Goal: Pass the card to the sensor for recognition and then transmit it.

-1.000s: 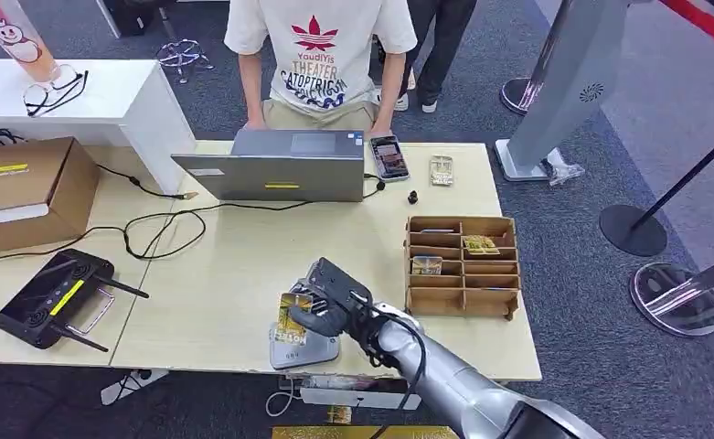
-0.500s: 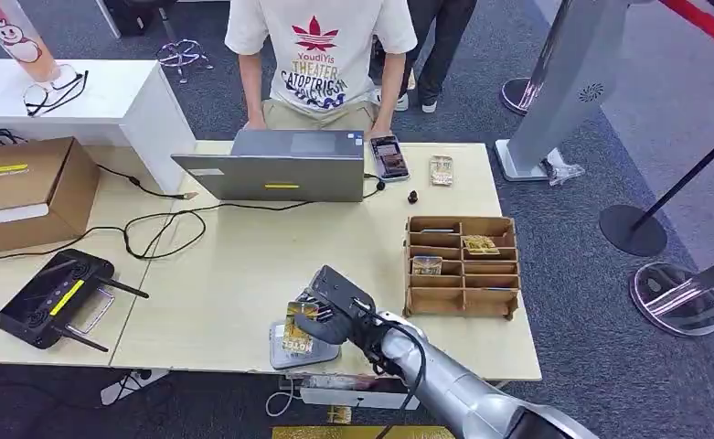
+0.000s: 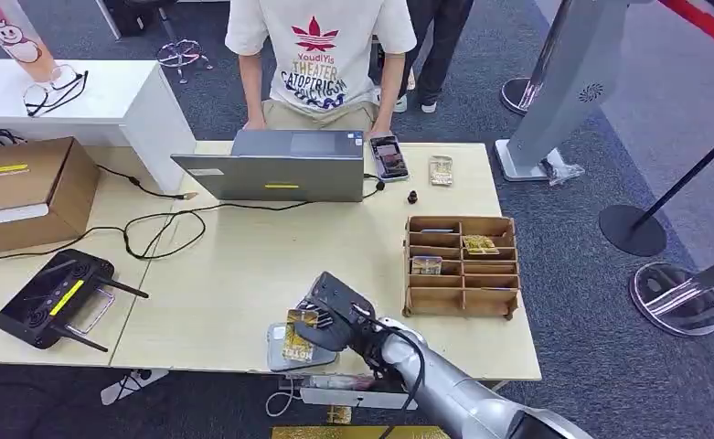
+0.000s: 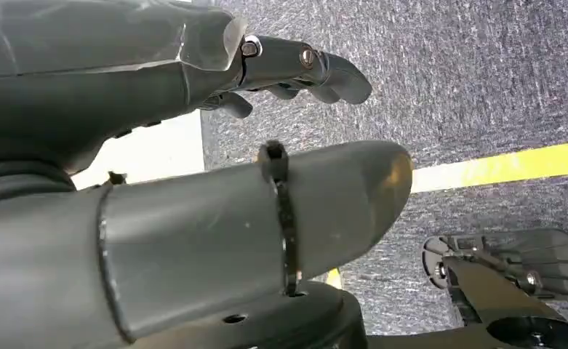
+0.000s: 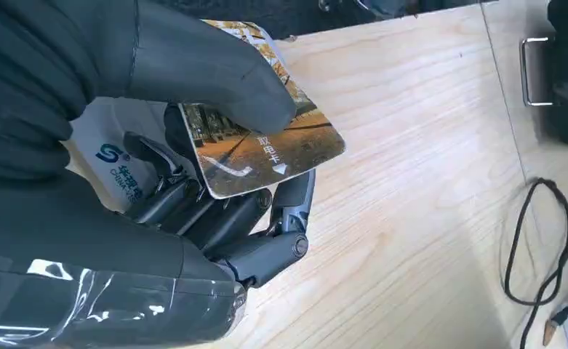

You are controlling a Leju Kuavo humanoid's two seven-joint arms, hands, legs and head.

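right hand point(image 3: 333, 315) reaching in low over near edge of bench point(image 3: 243, 274), pinching card point(image 3: 298, 335) between thumb point(image 5: 215, 73) and fingers point(image 5: 215, 218), just above grey sensor point(image 3: 280, 352). card printed with street photo, chinese text "取电卡". sensor marked with blue logo, text unreadable. left hand point(image 4: 193, 182) hanging over carpet, spread, holding nothing.

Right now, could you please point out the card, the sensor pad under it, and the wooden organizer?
card point(image 5: 266, 153), right wrist view, on its printed face.
sensor pad point(image 3: 278, 343), head view, on its bare grey left part.
wooden organizer point(image 3: 463, 222), head view, on its far rim.
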